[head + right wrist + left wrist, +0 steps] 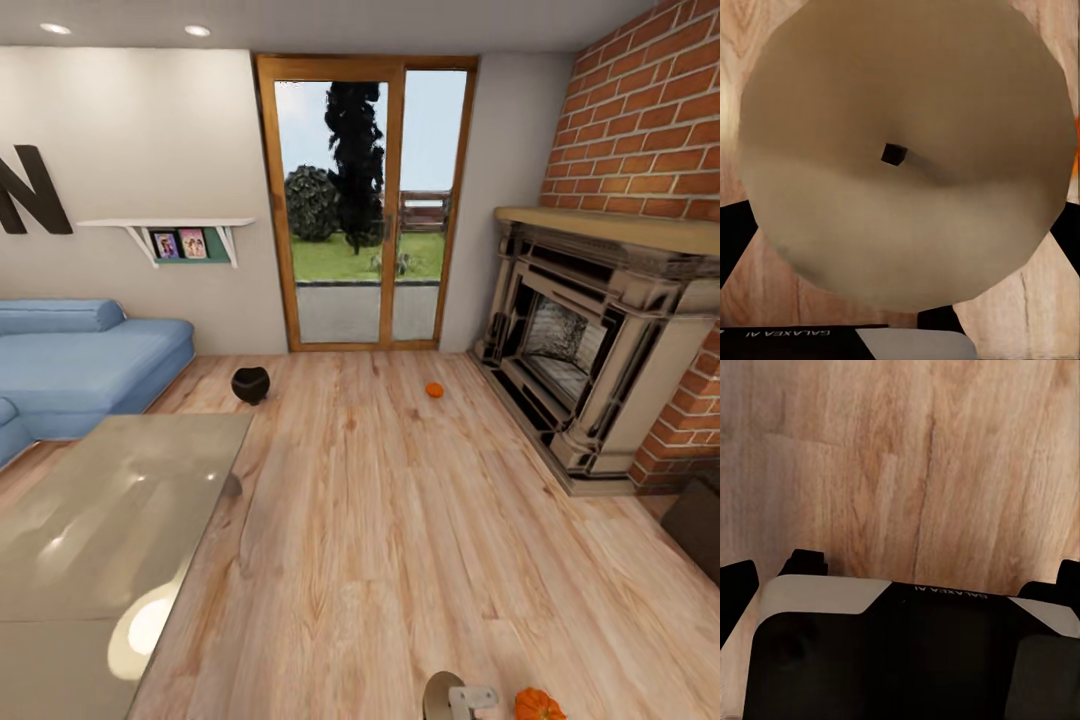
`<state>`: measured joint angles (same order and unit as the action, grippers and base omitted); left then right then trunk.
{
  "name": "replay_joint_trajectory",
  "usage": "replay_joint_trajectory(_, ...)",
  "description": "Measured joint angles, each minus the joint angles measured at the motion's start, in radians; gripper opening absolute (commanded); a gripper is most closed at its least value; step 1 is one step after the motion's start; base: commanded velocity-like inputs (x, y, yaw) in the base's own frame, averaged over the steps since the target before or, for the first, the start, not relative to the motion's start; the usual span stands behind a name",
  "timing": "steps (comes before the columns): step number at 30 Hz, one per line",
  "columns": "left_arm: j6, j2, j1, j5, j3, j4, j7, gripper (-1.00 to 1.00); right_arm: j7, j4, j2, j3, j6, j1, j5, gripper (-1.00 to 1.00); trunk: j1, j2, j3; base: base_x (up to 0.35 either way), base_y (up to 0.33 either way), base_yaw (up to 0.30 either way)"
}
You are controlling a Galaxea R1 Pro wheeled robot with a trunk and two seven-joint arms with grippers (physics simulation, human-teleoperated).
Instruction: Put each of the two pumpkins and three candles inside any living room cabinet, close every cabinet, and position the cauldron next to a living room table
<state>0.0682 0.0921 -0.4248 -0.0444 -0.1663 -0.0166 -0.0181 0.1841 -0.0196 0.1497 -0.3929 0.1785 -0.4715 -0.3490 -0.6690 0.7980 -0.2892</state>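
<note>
A grey-tan candle with a dark wick sits close between my right gripper's black fingers; the gripper is shut on it. In the head view the candle and right gripper show at the bottom edge, beside an orange pumpkin on the floor. A second pumpkin lies far ahead near the fireplace. The black cauldron stands on the floor by the sofa, beyond the glossy grey table. My left gripper hangs open over bare planks.
The blue sofa runs along the left wall. An ornate fireplace in red brick fills the right side. A dark-brown furniture corner juts in at the right edge. Glass doors stand straight ahead. Wood floor stretches between table and fireplace.
</note>
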Motion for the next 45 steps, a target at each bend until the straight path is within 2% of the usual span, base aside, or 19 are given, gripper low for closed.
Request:
replay_joint_trajectory(7, 0.0, -0.001, 0.0, 0.0, 0.0, 0.0, 0.0, 1.0, 0.001, 0.0, -0.001, 0.001, 0.0, 0.0, 0.0, -1.0, 0.0, 0.0, 0.008, -0.199, 0.0, -0.17)
replay_joint_trajectory(24, 0.009, -0.003, 0.0, 0.0, 0.0, 0.0, -0.005, 1.0, 0.003, 0.002, -0.01, 0.001, 0.0, 0.0, -0.003, -1.0, 0.001, 0.0, 0.027, -0.006, 0.0, -0.179)
replay_joint_trajectory(37, 0.009, -0.004, 0.004, 0.0, 0.0, 0.0, -0.003, 1.0, 0.002, 0.0, -0.006, 0.0, 0.0, 0.001, -0.002, -1.0, 0.001, 0.0, 0.042, 0.0, 0.0, -0.205)
replay_joint_trajectory(45, 0.008, -0.017, 0.005, 0.0, 0.0, 0.0, -0.003, 1.0, 0.002, 0.0, -0.007, 0.0, -0.001, 0.004, -0.003, -1.0, 0.001, 0.0, 0.052, 0.0, 0.0, -0.206)
